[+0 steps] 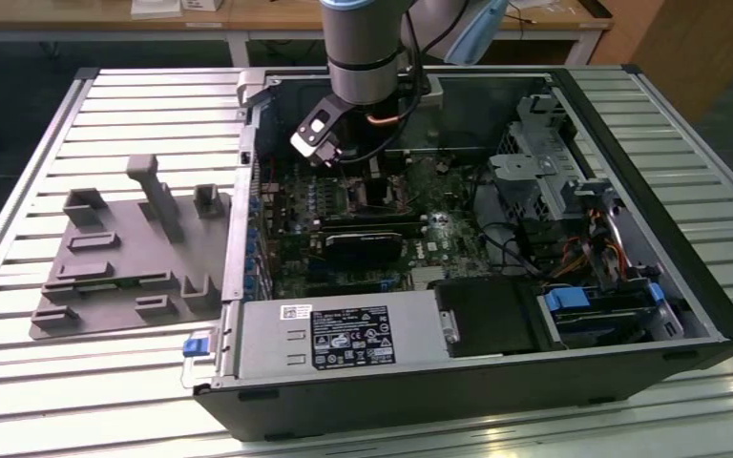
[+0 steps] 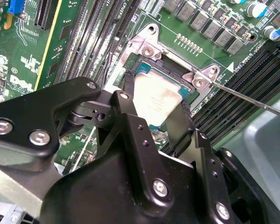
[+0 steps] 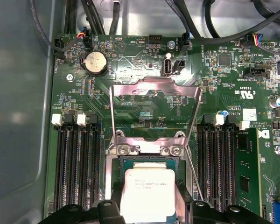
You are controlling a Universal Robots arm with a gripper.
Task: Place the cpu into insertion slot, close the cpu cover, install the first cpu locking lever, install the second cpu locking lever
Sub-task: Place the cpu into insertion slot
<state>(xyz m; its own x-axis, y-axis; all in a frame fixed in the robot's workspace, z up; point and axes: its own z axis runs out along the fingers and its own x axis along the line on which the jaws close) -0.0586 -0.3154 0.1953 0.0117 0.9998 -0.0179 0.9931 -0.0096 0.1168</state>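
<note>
Exterior view: the black hand (image 1: 328, 153) reaches into the open black computer case (image 1: 469, 396) on the slatted worktop (image 1: 125, 105). Second wrist view: its fingers (image 2: 130, 116) pinch the small square silver-topped cpu (image 2: 156, 100) by two edges over the silver-rimmed insertion slot (image 2: 175, 70) (seated or not, unclear). First wrist view: the thin silvery cpu cover (image 3: 154, 85) stands flipped open.

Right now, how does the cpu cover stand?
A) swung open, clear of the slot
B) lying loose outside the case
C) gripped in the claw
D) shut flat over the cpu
A: in the first wrist view the cpu cover stands swung up on its hinge, clear of the insertion slot, and the cpu lies bare in the claw.
</note>
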